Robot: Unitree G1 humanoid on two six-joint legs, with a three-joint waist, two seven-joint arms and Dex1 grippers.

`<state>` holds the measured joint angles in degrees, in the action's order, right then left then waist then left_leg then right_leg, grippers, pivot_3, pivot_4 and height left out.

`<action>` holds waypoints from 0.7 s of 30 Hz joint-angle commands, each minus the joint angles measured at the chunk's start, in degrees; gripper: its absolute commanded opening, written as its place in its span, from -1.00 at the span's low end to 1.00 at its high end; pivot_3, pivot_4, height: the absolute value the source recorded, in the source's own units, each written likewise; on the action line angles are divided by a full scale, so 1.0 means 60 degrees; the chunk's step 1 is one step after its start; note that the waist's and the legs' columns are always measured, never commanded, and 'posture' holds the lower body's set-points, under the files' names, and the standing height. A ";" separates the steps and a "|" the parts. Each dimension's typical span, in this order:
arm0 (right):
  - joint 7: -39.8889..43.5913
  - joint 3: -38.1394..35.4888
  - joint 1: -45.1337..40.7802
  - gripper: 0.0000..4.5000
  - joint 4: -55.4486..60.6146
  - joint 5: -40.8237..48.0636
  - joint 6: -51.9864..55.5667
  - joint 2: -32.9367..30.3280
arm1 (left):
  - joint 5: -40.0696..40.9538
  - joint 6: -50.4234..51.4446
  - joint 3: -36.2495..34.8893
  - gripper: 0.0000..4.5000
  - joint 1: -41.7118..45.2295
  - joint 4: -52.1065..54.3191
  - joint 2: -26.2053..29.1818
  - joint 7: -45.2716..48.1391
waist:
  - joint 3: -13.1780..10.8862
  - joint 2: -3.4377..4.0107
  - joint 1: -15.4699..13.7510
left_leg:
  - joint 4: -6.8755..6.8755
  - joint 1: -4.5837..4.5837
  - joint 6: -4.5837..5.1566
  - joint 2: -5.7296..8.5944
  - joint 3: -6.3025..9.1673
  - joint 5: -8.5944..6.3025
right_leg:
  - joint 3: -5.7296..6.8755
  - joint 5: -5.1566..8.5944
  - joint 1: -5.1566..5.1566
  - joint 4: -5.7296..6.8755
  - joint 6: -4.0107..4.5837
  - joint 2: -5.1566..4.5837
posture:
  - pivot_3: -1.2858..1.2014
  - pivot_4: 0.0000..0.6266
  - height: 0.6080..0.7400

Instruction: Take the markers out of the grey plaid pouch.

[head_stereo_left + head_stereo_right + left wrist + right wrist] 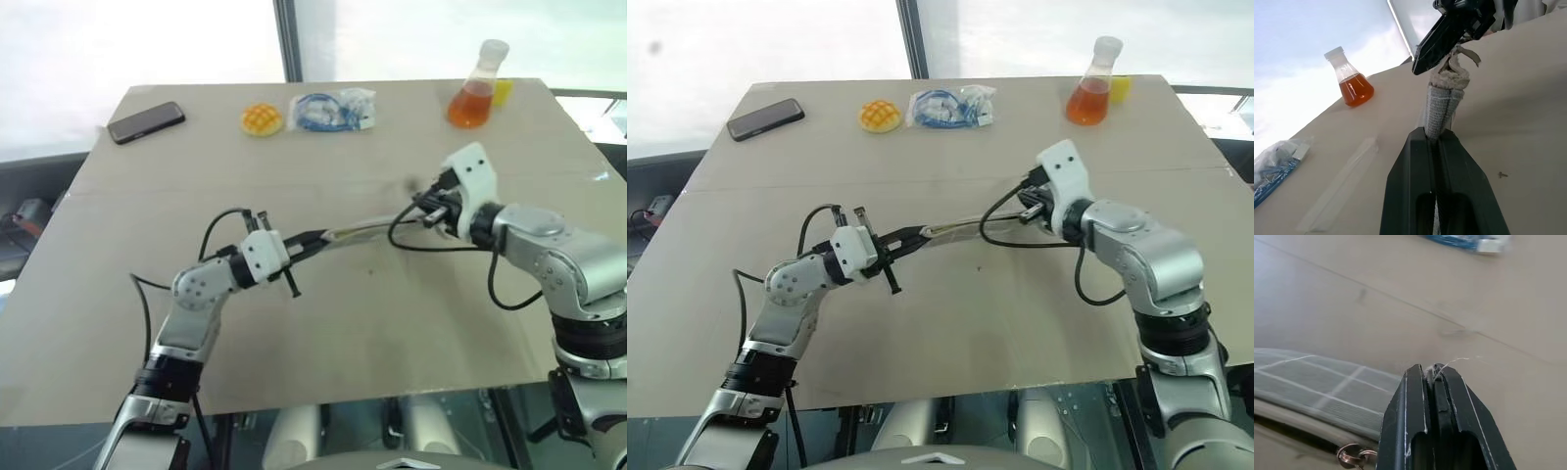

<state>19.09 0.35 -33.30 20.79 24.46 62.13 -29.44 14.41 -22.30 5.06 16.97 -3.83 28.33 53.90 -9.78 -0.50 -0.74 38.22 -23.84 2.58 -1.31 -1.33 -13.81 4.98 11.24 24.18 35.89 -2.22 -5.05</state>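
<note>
only the left gripper is clamped on the grey plaid pouch, holding it above the table; the right gripper is shut beside its other end. no markers are out on view, so the emptying seems barely begun.

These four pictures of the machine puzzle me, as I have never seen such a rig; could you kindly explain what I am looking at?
It is a humanoid robot with two arms, each ending in a two-fingered black gripper. The two wide pictures come from cameras in its head, looking down over a tan table. The other two come from cameras on its wrists, looking along the fingers.

Between the arms hangs a grey plaid pouch, held out long above the table. The left gripper is shut on one end of it; the right gripper is shut beside the other end, not holding it.

At the table's far edge lie a black phone, a yellow bun-like toy, a clear bag with blue cable and a flask of orange liquid.
</note>
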 commanded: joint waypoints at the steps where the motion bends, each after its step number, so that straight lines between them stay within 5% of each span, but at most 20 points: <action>1: -0.0320 -0.0808 0.0228 -0.98 -0.0279 -0.0556 -0.0530 -0.0420 | 0.0109 -0.0188 -0.0230 -1.00 -0.0031 0.0206 0.0032 -0.0044 | 0.0000 0.0000 -0.0001 | 0.0000 0.0002 0.0000 -0.0001 0.0000 0.0000 | 0.0000 0.0004 -0.0001 0.0001 -0.0006 0.0002 | 0.03 -0.52 1.00; 11: 0.0635 -0.0820 0.0720 -0.98 0.0243 -0.0288 -0.0576 -0.1210 | 0.0515 0.0267 -0.0307 -1.00 -0.0169 0.0354 -0.0127 -0.0030 | -0.0002 0.0003 -0.0037 | -0.0002 0.0000 0.0000 -0.0001 -0.0003 0.0000 | -0.0007 0.0008 0.0001 -0.0001 -0.0012 0.0001 | 0.03 -0.52 1.00; 14: 0.0755 -0.1034 0.0932 -0.60 0.0944 -0.0147 -0.0483 -0.1499 | 0.0582 0.0576 -0.0309 -1.00 -0.0054 0.0426 -0.0242 -0.0182 | -0.0002 0.0003 -0.0015 | -0.0001 -0.0003 0.0001 -0.0002 0.0000 -0.0001 | -0.0008 0.0008 0.0000 -0.0005 -0.0013 -0.0006 | 0.03 -0.52 1.00; 17: 0.0869 -0.1500 0.1273 -0.01 0.1928 0.0292 0.0103 -0.1706 | 0.0554 0.0487 -0.0272 -1.00 0.0041 0.0261 -0.0334 -0.0148 | -0.0002 0.0002 -0.0021 | 0.0000 -0.0001 0.0001 -0.0002 -0.0001 -0.0001 | -0.0009 0.0011 0.0000 -0.0004 -0.0018 -0.0005 | 0.03 -0.52 1.00; 21: 0.0807 -0.2755 0.1386 -0.01 0.3170 0.1500 0.1376 -0.1325 | 0.0434 0.0184 -0.0219 -1.00 0.0168 -0.0055 -0.0498 -0.0098 | -0.0001 0.0001 -0.0027 | -0.0001 -0.0002 0.0001 -0.0005 0.0005 -0.0001 | -0.0002 0.0012 0.0000 -0.0004 -0.0018 -0.0002 | 0.03 -0.52 1.00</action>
<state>24.19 -12.02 -24.15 35.58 30.20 67.65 -38.04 16.93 -19.47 4.53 16.97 -4.46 25.73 53.43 -9.78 -0.50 -0.90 38.22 -23.86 2.59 -1.34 -1.30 -13.82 4.96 11.31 24.17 35.86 -2.33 -5.06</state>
